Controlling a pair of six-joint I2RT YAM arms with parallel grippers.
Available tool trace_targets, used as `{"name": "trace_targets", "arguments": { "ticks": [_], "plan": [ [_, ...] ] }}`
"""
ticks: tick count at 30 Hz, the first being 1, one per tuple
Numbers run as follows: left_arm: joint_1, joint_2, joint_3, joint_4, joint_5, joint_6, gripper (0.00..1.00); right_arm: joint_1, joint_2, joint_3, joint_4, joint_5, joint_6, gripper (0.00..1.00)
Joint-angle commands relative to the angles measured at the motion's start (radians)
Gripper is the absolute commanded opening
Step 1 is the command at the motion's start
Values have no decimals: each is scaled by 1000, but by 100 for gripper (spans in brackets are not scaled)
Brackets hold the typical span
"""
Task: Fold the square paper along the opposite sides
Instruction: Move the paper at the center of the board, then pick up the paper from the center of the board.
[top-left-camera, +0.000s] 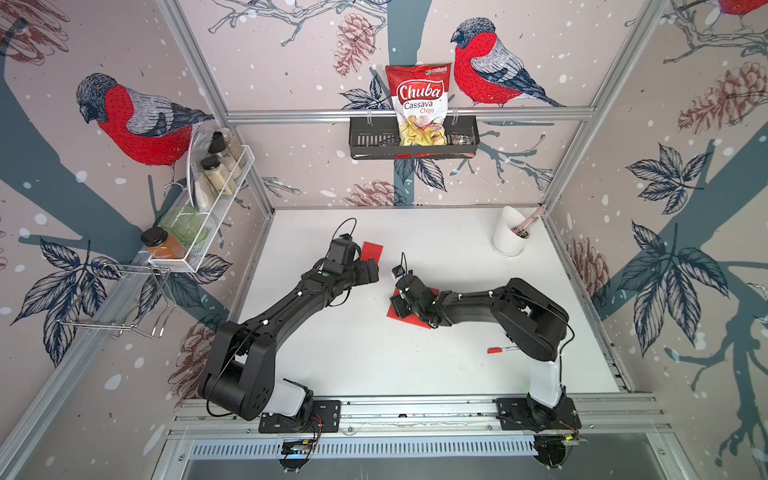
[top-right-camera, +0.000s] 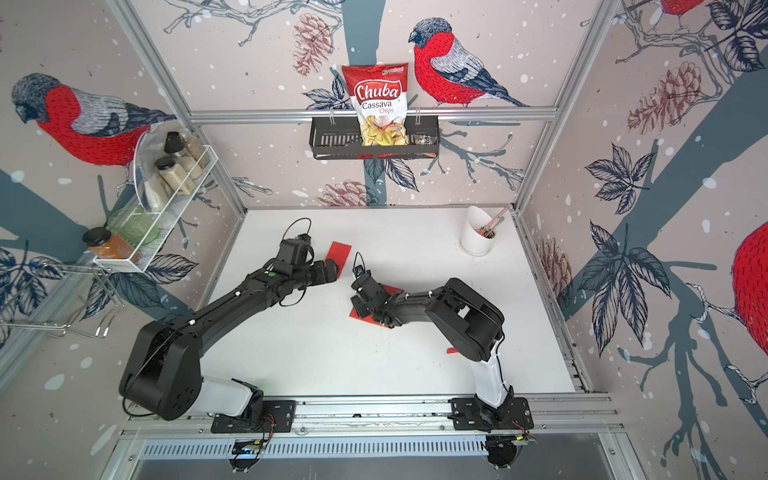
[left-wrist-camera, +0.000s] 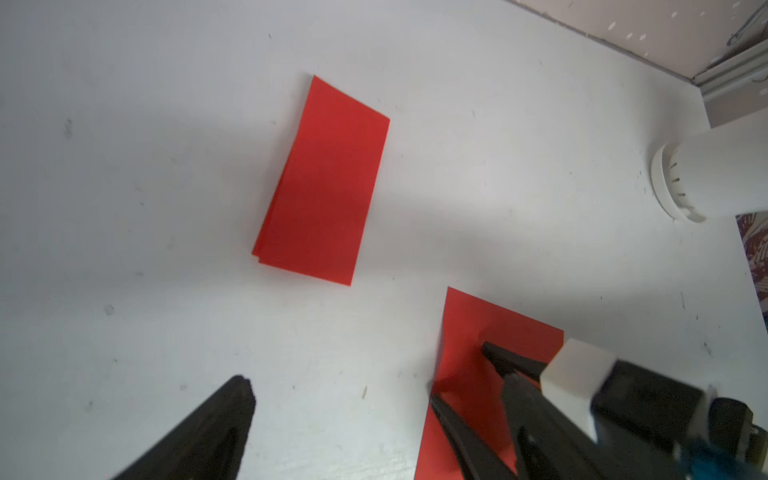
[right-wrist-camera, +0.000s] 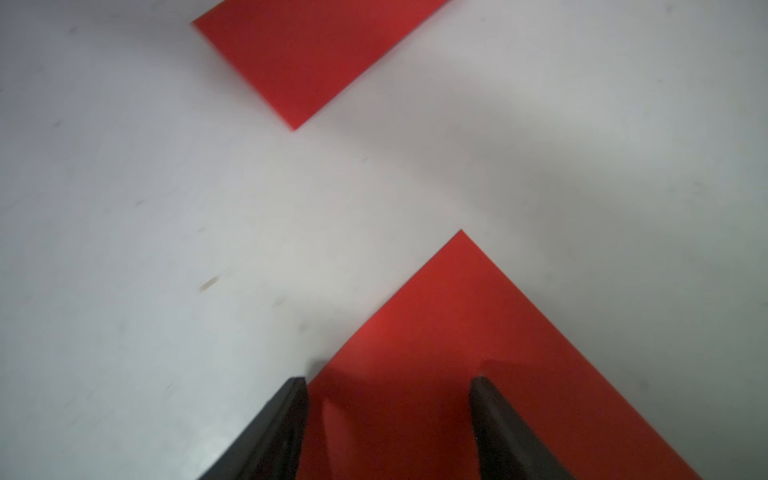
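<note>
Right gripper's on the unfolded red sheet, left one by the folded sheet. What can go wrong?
1. The right gripper is open, one finger at the square paper's edge; closing may crumple it.
2. The sheet lies loose on the table and may slide toward the folded paper.
3. The left gripper hovers close; the two may clash.

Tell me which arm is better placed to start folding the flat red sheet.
Right. The right gripper is open directly over the flat red sheet, one fingertip at its edge. The left gripper hangs open by the folded paper.
</note>
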Motion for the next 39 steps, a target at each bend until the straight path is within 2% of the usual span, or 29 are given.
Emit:
{"name": "trace_targets", "arguments": {
  "ticks": [1,5,7,11,14,16,20,22,25,39],
  "plan": [
    [-26,-22,-58,72,7,-44,95,36,-41,-45,-191,-7,35,67],
    [-57,-40,-130,99,27,-79,96,31,-207,-38,-178,66,-14,72],
    [-70,-43,-153,110,38,-95,95,17,-301,-37,-168,77,7,72],
    [-92,-37,-189,153,79,-123,95,-40,-475,-142,-138,23,219,75],
    [-113,0,-180,171,106,-131,96,-100,-551,-237,-171,-104,423,75],
    [-129,34,-154,162,120,-138,96,-116,-600,-304,-165,-158,472,74],
    [-164,102,-119,178,152,-159,96,-184,-682,-473,-59,-225,469,77],
    [-178,136,-108,174,159,-169,96,-226,-685,-534,-6,-259,459,79],
    [-194,167,-98,167,159,-180,96,-233,-642,-561,24,-280,427,80],
    [-207,224,-140,166,133,-211,96,-172,-393,-558,211,-401,382,78]
  ]
}}
